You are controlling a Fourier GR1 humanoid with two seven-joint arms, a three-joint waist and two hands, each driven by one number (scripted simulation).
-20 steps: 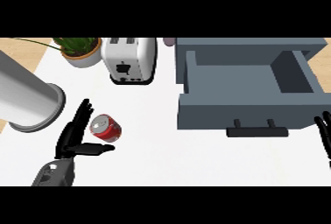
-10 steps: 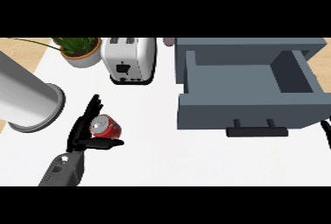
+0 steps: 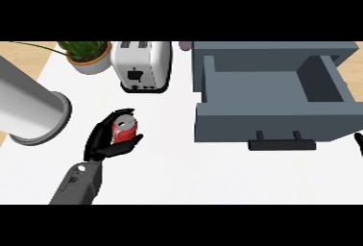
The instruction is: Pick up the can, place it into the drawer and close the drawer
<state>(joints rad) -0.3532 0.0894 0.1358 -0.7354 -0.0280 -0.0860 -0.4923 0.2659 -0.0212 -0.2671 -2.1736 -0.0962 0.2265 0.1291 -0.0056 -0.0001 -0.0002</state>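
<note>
Left robot hand (image 3: 102,139) curled round the red can (image 3: 126,129), which stands on the desk (image 3: 184,168) at near left. Right robot hand (image 3: 358,141) barely shows at the right edge, can't tell its fingers. Risk: can tips or slips out on lift, since the fingers wrap only one side. Steel cylinder (image 3: 28,113) close on the left, toaster (image 3: 144,65) far side. Open drawer (image 3: 273,93) to the right, bare desk between gives room; can must clear its front wall.

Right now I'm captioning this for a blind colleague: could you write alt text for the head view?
The robot's left hand curls round a red can on a white counter. To its right a grey drawer stands open; a toaster and a potted plant stand behind, and a large metal cylinder close on the left.
</note>
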